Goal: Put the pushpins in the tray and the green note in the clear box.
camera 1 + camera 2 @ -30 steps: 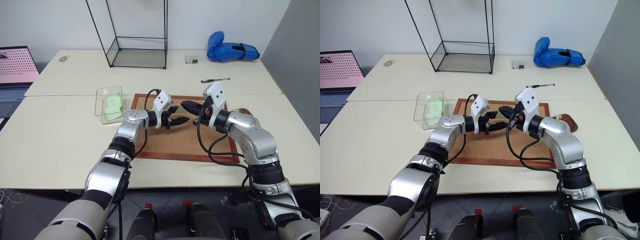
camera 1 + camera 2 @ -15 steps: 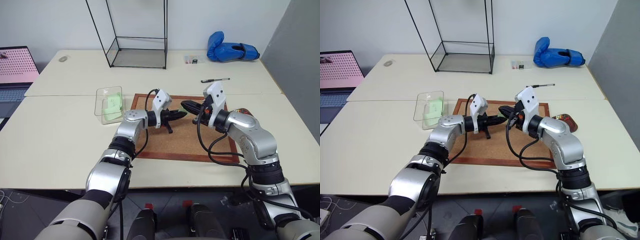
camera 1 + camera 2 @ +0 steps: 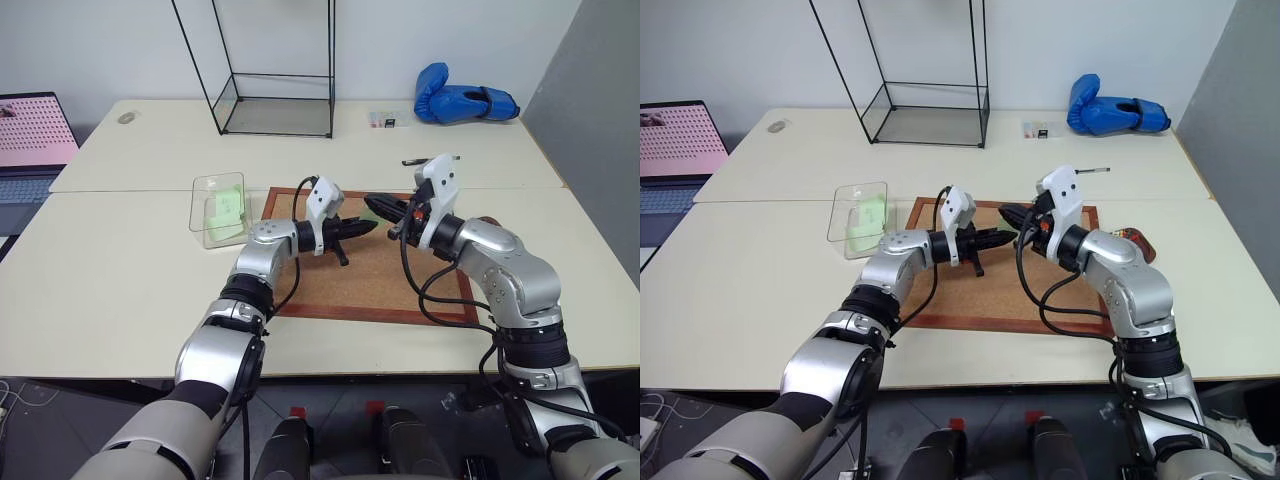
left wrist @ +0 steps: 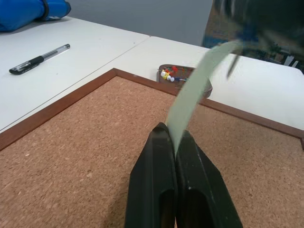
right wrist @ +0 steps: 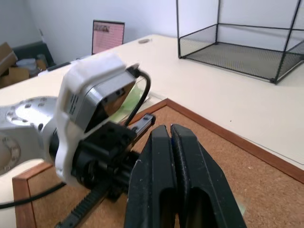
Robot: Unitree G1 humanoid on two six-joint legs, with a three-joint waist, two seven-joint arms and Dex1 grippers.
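Note:
The green note [image 4: 199, 90] is a pale strip standing up from my left gripper [image 4: 171, 133], which is shut on its lower end. That gripper [image 3: 366, 226] is level over the corkboard [image 3: 360, 285], pointing right. My right gripper [image 3: 373, 205] is shut, facing it just above, tips nearly meeting. In the left wrist view a thin dark pushpin [image 4: 232, 66] sticks out below the blurred right gripper, at the note's upper end. The tray [image 4: 183, 76] holds several coloured pushpins just off the board's edge. The clear box [image 3: 218, 207], left of the board, holds a brighter green slip [image 3: 228, 205].
A tall black wire-framed open rack [image 3: 275, 70] stands at the back. A pen [image 3: 430, 160] and a blue glove [image 3: 462, 102] lie at the back right. A laptop [image 3: 30, 140] sits at the far left.
My left gripper's fingers, apart a second ago, have closed on the green note. The right wrist has tilted a little; both hands stay over the board.

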